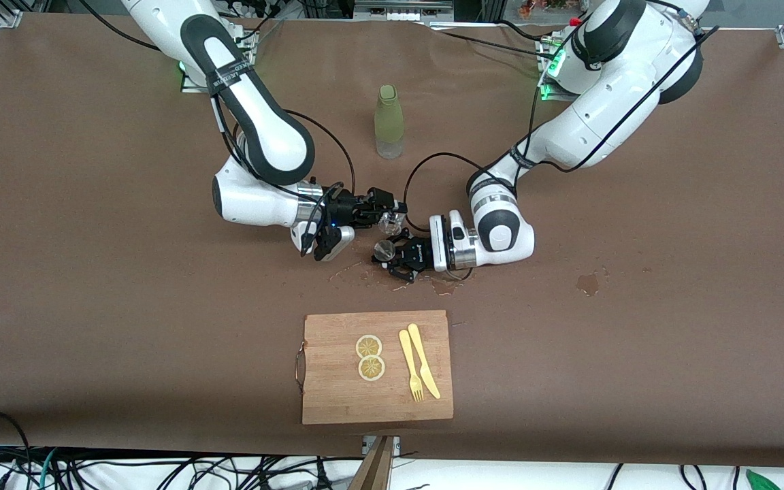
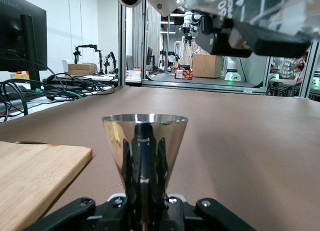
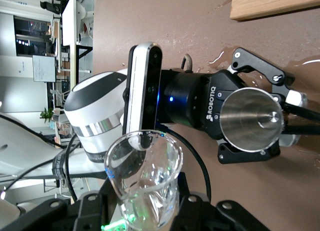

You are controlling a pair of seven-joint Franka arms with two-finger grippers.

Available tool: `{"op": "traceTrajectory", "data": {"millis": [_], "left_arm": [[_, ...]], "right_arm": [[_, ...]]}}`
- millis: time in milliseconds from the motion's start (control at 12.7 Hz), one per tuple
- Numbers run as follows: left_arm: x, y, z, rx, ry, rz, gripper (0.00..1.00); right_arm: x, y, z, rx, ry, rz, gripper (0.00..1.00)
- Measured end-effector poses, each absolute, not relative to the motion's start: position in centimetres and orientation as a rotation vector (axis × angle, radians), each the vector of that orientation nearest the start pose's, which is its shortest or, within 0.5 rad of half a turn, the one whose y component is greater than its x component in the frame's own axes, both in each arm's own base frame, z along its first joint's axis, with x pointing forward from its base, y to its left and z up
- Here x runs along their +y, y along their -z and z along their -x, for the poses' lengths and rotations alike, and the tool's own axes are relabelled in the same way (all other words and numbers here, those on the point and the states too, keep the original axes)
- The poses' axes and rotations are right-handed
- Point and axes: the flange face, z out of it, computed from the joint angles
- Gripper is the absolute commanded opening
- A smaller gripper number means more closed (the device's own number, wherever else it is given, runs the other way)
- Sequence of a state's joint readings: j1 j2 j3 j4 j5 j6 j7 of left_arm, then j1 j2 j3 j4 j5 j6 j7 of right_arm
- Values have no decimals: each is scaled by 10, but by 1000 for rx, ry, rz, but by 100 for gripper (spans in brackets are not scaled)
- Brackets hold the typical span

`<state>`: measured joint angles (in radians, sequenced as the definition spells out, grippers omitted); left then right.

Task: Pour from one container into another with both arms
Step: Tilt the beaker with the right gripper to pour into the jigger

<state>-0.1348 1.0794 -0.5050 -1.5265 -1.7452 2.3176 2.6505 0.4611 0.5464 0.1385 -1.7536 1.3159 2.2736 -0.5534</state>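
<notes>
My right gripper (image 1: 390, 216) is shut on a clear glass (image 1: 390, 222), which is tipped well over on its side, just above and beside a steel cone-shaped cup (image 1: 384, 250). My left gripper (image 1: 388, 254) is shut on that cup and holds it upright, low over the table. In the left wrist view the steel cup (image 2: 145, 136) stands between the black fingers (image 2: 145, 163), and the right gripper with the glass (image 2: 235, 13) hangs above it. The right wrist view shows the glass (image 3: 145, 171) in the right gripper (image 3: 145, 203), with the steel cup (image 3: 252, 126) seen from above.
Wet patches (image 1: 443, 286) darken the brown cloth under both grippers, and another stain (image 1: 588, 282) lies toward the left arm's end. A green bottle (image 1: 389, 122) stands farther from the camera. Nearer lies a wooden cutting board (image 1: 337, 401) with two lemon slices (image 1: 370, 357), a fork and a knife (image 1: 423, 350).
</notes>
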Motion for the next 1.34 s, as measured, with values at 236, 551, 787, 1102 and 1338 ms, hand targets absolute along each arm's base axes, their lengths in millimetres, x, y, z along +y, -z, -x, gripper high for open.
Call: {"op": "traceTrajectory", "data": {"millis": [236, 551, 787, 1102, 1338], "left_arm": [[-386, -78, -571, -1205, -1193, -1427, 0], [-386, -78, -571, -1205, -1195, -1425, 0], [-387, -79, -571, -1203, -1197, -1419, 0], [-388, -79, -571, -1201, -1198, -1414, 0], [-388, -79, -571, -1200, -1198, -1413, 0]], "right_arm": [[393, -270, -550, -167, -86, 2111, 13], [393, -266, -550, -144, -102, 2115, 13], [392, -266, -552, -131, -104, 2117, 13], [389, -267, -555, -117, -101, 2118, 13], [388, -267, -555, -97, -111, 2119, 14]]}}
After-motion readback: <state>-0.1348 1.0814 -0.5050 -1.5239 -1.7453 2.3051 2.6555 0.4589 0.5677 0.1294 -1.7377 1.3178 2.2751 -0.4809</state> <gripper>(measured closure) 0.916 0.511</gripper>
